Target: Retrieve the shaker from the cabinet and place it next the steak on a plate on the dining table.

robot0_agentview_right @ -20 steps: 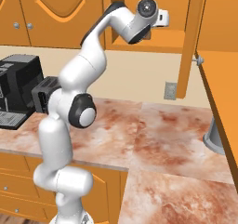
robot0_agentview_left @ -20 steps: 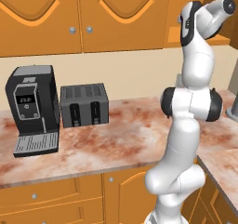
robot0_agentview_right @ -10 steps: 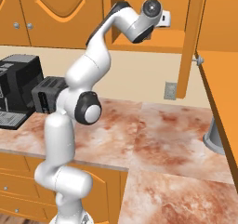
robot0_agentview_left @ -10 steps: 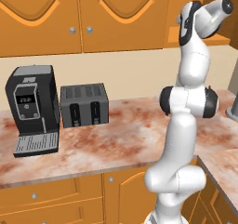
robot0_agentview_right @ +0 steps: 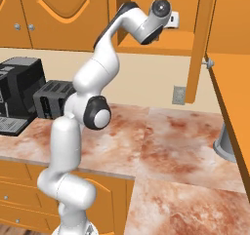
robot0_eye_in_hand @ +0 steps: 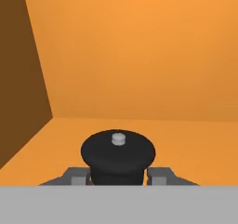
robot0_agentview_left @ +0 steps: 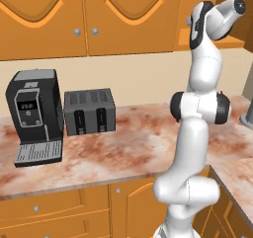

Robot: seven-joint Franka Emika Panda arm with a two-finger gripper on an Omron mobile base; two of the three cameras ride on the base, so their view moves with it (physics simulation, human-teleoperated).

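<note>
Where gripper [robot0_eye_in_hand: 118, 180] reaches, shaker [robot0_eye_in_hand: 118, 152] between fingers

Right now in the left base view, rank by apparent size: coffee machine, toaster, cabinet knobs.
1. Coffee machine, largest and tallest.
2. Toaster, about as wide but clearly shorter.
3. Cabinet knobs, tiny; the two look alike in size.

Shaker [robot0_eye_in_hand: 118, 154] in cabinet [robot0_eye_in_hand: 139, 56]; toaster [robot0_agentview_left: 90, 111] right of coffee machine [robot0_agentview_left: 34, 116]

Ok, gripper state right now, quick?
Gripper: closed on the shaker inside the cabinet.
</note>
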